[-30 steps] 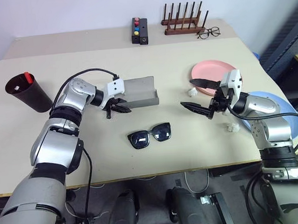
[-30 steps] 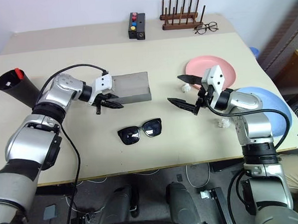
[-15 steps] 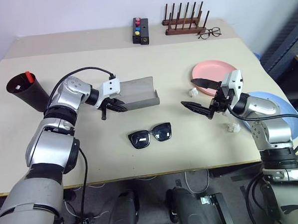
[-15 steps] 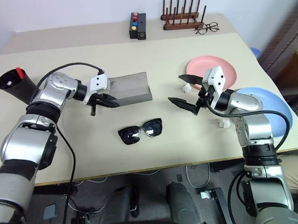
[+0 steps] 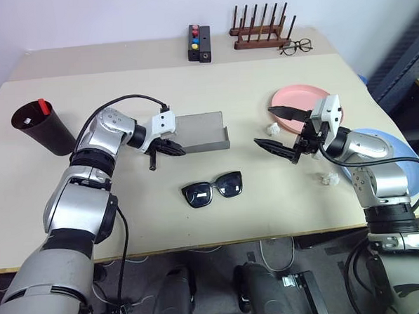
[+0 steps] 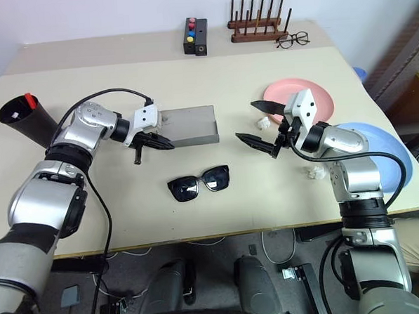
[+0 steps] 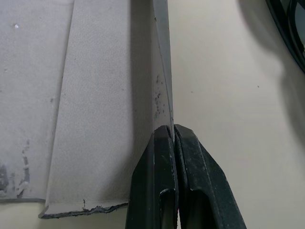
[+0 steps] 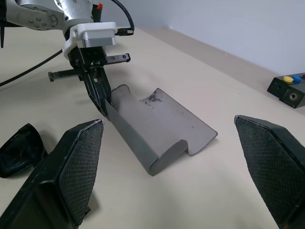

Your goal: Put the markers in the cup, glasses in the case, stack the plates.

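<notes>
Two grippers flanking open grey case (image 5: pixel 197 131). Left gripper (image 6: pixel 161 142) pinched shut on case's thin wall, angled down across table. Sunglasses (image 5: pixel 212 189) lying just in front of case, long axis parallel to it, about midway between arms. Right gripper (image 5: pixel 281 132) spread wide, empty, held level, aimed toward case.

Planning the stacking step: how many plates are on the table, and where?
2. The pink plate lies flat behind the right gripper. The light blue plate sits at the table's right edge, partly covered by the right arm. They are not stacked.
</notes>
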